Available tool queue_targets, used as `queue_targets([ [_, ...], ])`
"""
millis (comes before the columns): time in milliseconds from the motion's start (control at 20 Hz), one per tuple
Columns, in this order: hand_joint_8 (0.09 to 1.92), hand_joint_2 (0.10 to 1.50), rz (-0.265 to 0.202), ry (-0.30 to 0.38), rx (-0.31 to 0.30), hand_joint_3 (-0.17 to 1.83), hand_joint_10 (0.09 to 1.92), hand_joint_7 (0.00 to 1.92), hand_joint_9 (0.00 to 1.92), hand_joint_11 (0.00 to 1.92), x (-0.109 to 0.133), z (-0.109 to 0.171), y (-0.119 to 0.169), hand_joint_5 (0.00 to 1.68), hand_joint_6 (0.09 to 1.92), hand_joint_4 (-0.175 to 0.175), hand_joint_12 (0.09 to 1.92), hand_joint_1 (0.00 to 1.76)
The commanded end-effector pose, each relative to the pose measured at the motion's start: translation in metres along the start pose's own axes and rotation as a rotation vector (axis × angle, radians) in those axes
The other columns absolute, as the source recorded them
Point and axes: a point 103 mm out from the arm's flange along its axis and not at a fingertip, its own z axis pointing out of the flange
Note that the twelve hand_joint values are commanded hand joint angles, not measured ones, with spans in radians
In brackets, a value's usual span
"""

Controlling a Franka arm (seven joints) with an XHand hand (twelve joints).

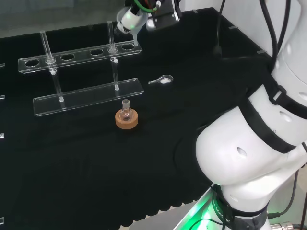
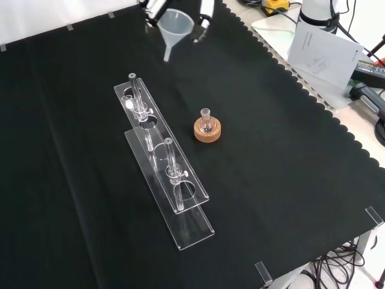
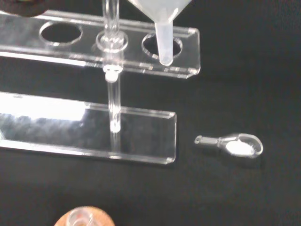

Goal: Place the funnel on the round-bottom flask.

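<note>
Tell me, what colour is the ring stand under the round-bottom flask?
The ring stand is light brown cork, clearest in the front view.

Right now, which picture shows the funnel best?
The front view: the whole funnel shows, cone and stem, held up by the hand. The head view shows it small at the top edge, and the wrist view shows its lower cone and stem.

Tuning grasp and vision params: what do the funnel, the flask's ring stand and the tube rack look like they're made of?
Funnel: translucent milky white, likely plastic; the cloth shows only dimly through it.
Ring stand: cork by its look, matte tan and grainy.
Rack: clear glossy sheet with bright edge glints, probably acrylic, though glass can't be ruled out.
</note>
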Motion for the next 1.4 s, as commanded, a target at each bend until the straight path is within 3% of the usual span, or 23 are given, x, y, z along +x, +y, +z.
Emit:
queue_targets([
  [50,0.76,0.83,-0.012,0.015,0.019,0.52,0.62,0.67,0.97,0.52,0.022,0.016,-0.025,0.58,0.54,-0.065,1.27,0.72],
  [500,0.76,0.83,-0.032,0.055,0.068,0.53,0.63,0.67,0.97,0.52,0.041,0.050,-0.037,0.58,0.54,-0.067,1.27,0.72],
  [1200,0.76,0.83,-0.055,0.059,0.176,0.53,0.62,0.68,0.96,0.52,0.063,0.106,-0.022,0.58,0.55,-0.067,1.27,0.72],
  [1400,0.76,0.83,-0.060,0.053,0.169,0.53,0.62,0.67,0.94,0.51,0.067,0.117,-0.020,0.58,0.55,-0.067,1.27,0.71],
])
